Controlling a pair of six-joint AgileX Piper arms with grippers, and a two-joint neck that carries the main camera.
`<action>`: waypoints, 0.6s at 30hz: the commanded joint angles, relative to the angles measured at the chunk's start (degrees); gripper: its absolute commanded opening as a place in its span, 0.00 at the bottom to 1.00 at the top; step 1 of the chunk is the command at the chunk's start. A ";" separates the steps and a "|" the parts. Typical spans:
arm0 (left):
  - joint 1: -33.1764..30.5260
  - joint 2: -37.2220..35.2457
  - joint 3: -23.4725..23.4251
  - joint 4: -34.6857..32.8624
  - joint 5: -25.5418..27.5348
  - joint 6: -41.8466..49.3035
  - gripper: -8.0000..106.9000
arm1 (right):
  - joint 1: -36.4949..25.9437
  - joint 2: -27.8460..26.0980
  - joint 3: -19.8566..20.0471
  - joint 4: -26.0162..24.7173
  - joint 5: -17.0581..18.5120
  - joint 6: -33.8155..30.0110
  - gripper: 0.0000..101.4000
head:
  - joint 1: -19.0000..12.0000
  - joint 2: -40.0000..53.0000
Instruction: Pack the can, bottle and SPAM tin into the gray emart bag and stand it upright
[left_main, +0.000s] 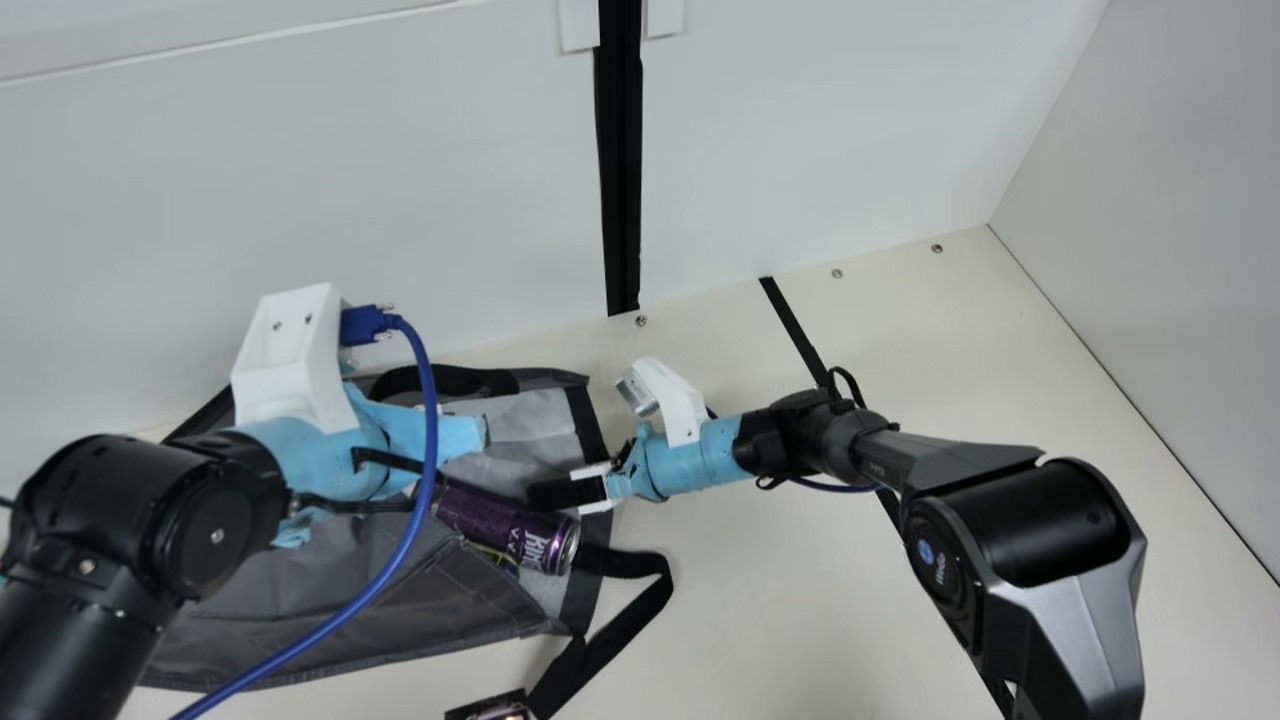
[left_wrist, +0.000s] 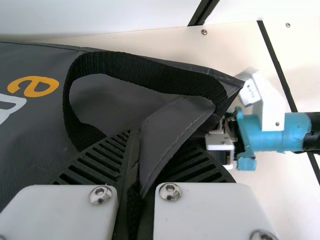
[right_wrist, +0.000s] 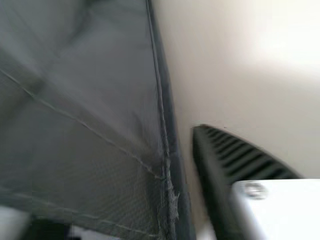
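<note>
Fingers of the left gripper (left_wrist: 138, 145) pinch the soft gray bag (left_wrist: 35, 135) at a stitched edge, the right gripper (left_main: 540, 494) is spread open, and the purple can (left_main: 500, 522), lying at the bag's mouth, likely rigid but slippery, requires a mid-body grip.

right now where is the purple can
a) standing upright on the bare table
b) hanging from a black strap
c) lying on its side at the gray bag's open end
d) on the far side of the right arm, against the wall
C: the purple can lies on its side at the open end of the gray bag, its round metal end showing.
</note>
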 joint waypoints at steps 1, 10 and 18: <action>0.00 0.00 0.00 0.00 0.00 0.00 0.00 | 0.19 -0.21 0.22 0.44 0.42 -0.39 0.34 | -1.39 -0.05; 0.00 0.00 0.00 0.00 0.00 0.00 0.00 | 0.59 -1.50 2.07 0.80 0.84 -0.33 0.00 | -1.39 -0.05; 0.00 0.00 0.00 0.00 0.00 0.00 0.00 | 0.02 -3.75 4.49 1.23 1.29 -0.47 0.00 | -1.39 -0.05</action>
